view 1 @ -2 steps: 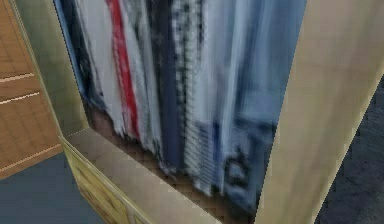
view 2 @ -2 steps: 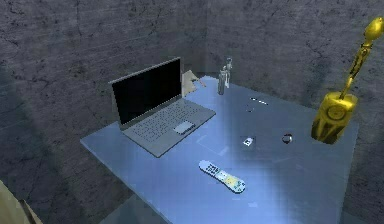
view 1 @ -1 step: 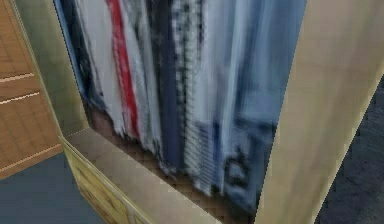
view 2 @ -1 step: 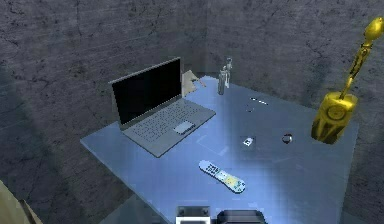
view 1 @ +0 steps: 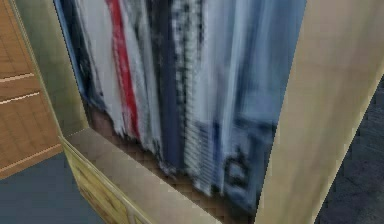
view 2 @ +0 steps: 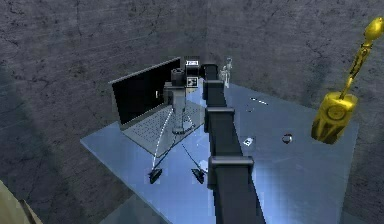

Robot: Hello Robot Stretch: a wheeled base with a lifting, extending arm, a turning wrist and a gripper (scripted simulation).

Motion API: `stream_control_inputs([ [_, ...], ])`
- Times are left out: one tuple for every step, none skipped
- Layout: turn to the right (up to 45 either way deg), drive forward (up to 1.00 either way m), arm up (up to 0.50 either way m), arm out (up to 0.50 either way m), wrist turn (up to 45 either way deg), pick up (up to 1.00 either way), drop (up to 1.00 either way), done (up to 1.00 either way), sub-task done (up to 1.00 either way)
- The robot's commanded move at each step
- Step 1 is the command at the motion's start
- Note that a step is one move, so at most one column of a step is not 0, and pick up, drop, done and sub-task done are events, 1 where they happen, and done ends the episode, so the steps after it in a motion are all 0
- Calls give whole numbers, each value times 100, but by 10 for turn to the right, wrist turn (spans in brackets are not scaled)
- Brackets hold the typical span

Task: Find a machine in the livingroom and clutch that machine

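An open laptop (view 2: 138,98) with a dark screen and a grey keyboard deck stands on a pale blue glassy table (view 2: 300,185) in the arm side view. The arm, a dark square bar (view 2: 222,140), rises from the bottom edge and reaches across the table. The gripper (view 2: 178,175) sits at the laptop's right side, its dark body in front of the keyboard deck and its two thin fingers (view 2: 157,172) spread down toward the near table edge. It holds nothing.
A gold statuette (view 2: 336,112) stands at the table's right. Small bits (view 2: 287,138) lie near it. Dark grey walls back the table. The forward view faces a wooden wardrobe frame (view 1: 325,110) with hanging clothes (view 1: 180,80), close ahead, and a wooden panel (view 1: 20,100) on the left.
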Motion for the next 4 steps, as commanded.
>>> stream_control_inputs([
  [0,0,0,0,450,0,0,0,0],
  [0,0,0,0,450,0,0,0,0],
  [0,0,0,0,450,0,0,0,0],
  [0,0,0,0,60,0,0,0,0],
])
